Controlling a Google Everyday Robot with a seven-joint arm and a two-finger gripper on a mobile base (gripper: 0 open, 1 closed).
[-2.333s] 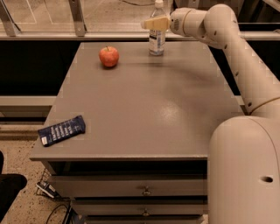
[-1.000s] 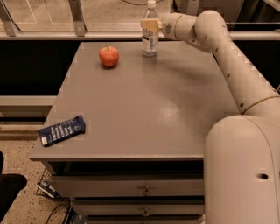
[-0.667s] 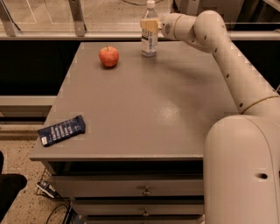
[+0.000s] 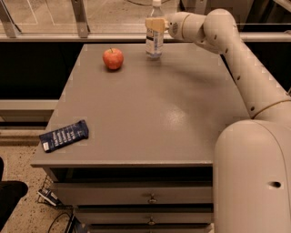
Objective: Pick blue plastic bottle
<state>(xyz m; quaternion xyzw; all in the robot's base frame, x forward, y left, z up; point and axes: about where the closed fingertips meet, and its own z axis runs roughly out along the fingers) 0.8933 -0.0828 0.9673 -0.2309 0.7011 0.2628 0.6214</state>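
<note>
Okay, so: gripper (image 4: 154, 24) way up at the far edge of the table (image 4: 150, 118), clamped around the upper part of the bottle (image 4: 154, 46). Tan pad (image 4: 153, 23) pressed flat across the front of it, just under the neck. Definitely grasping, not hanging loose beside it. Bottle bolt upright, white cap (image 4: 156, 3) poking out above the gripper and almost cut off at the top of the view, white label with dark print showing below the pad. Can't tell whether the base is resting on the tabletop or sitting a hair above it, but right down at the surface either way.

Reaching in from the right: the white arm (image 4: 243, 73), angled back down to the big rounded body (image 4: 254, 182) filling the lower right corner.

Left of the bottle, near but not touching: a red apple (image 4: 113, 58), also toward the far side and shorter than the bottle. Way over at the near left corner, well apart from both: a flat dark-blue wrapper (image 4: 63, 135) with white print, lying at an angle, left end right at the table edge.

Under the grey top, drawers (image 4: 136, 196) with small knobs. Dark cables (image 4: 51, 198) on the speckled floor at lower left. Behind the table, a metal rail (image 4: 54, 37) with glass above it.
</note>
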